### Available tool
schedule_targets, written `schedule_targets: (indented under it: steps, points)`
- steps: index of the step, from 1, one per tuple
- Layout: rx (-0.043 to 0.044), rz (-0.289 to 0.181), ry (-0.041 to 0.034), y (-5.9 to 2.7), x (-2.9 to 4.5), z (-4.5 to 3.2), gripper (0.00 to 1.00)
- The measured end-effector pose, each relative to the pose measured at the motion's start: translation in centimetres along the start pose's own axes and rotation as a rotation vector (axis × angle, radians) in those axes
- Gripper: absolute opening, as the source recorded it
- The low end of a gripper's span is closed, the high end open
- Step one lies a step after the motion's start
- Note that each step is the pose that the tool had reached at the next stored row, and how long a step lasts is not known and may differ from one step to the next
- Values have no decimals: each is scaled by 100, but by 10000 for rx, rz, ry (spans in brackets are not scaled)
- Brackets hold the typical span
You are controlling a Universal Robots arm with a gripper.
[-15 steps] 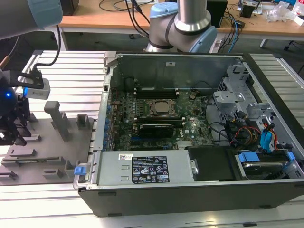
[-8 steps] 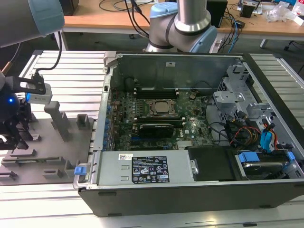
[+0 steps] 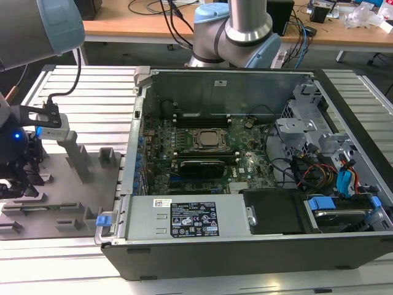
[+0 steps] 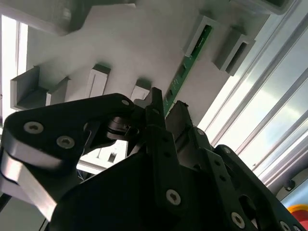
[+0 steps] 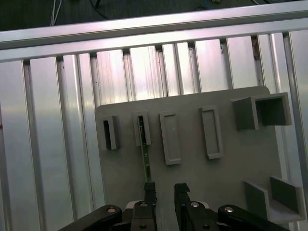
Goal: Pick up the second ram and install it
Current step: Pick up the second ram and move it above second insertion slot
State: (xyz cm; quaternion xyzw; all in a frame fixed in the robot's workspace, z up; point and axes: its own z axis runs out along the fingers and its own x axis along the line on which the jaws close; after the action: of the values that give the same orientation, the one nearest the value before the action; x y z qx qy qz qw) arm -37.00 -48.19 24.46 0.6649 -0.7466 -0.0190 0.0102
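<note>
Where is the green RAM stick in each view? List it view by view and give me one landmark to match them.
Exterior view: hidden or too small to tell; the grey holder plate lies at the exterior view's left.
First wrist view: the RAM stick runs from a grey holder block toward the pincer.
Second wrist view: the RAM stick runs from the grey holder block toward the pincer.
Shared landmark: the grey holder plate.

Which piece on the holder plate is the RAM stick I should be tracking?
Start at the flat grey plastic holder plate lying on the ribbed aluminium table. In its row of raised grey slotted blocks, one holds a thin, long green circuit-board stick on edge, running toward the black end effector. It is the only green part there; its neighbours are plain grey.
</note>
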Motion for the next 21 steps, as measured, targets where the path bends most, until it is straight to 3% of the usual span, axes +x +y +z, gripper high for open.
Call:
schedule_targets:
  steps: [8, 15, 18, 21]
  points:
    - [1, -17, -1, -23, 132, 207, 30]
    - [-10, -925, 42, -57, 135, 337, 30]
    - [-10, -933, 42, -75, 133, 417, 30]
    - [-10, -933, 43, -77, 134, 445, 30]
